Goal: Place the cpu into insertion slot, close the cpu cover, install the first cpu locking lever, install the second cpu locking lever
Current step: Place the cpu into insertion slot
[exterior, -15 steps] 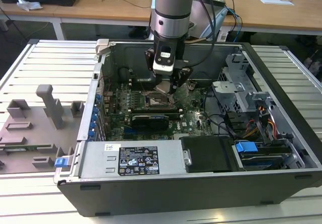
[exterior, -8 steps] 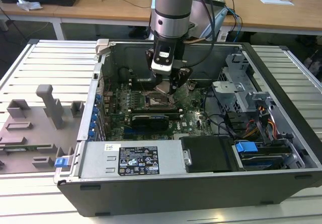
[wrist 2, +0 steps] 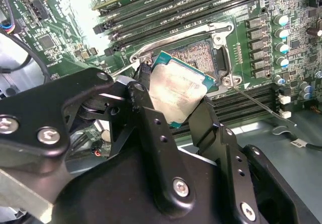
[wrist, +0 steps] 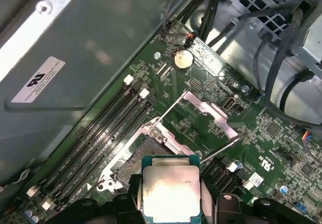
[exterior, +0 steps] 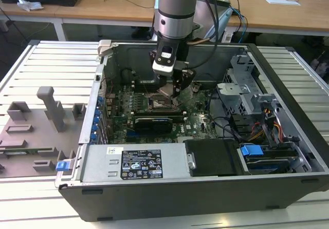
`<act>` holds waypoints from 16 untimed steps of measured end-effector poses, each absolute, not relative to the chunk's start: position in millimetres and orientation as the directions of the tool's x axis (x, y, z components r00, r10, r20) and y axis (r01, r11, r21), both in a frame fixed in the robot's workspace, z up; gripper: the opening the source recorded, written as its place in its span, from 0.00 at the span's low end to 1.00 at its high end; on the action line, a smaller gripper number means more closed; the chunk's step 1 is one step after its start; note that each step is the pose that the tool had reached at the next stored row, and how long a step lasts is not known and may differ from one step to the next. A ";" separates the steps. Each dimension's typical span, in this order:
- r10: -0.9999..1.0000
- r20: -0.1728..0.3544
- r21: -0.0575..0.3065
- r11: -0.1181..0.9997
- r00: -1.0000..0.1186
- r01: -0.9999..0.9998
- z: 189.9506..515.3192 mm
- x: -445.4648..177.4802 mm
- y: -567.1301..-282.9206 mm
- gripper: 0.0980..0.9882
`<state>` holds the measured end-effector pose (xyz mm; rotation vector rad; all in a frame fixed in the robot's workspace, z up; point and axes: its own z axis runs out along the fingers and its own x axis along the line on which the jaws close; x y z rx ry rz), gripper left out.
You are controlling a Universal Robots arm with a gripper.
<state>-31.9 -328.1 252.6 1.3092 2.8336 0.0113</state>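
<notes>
**A:** Start with the big things. How does it stand?

**B:** The open computer case [exterior: 205, 193] lies on its side with the green motherboard [exterior: 119, 118] flat in its floor. The arm reaches straight down into it.

**A:** And the gripper?

**B:** The gripper [wrist 2: 173, 100] has its two black fingers [wrist 2: 146, 108] pinched on opposite edges of the cpu [wrist 2: 176, 85], with the metal top facing the second wrist view's camera.

**A:** Is the socket uncovered?

**B:** Yes. In the first wrist view the cpu cover [wrist: 211, 114] is swung up and away. The insertion slot [wrist: 132, 156] lies bare, and its contact field shows.

**A:** How does the chip sit relative to it?

**B:** It is held tilted, low over the slot. The slot lies just beyond the chip, straight ahead of the fingertips, and the chip's leading edge overlaps the slot's silver rim. I cannot tell whether they touch. To my eye it is not seated.

**A:** The levers?

**B:** One thin locking lever [wrist 2: 256, 103] stands released beside the slot.
</notes>
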 end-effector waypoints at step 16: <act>0.820 -0.027 0.006 0.572 -0.572 0.820 252.6 -31.9 -328.1 0.50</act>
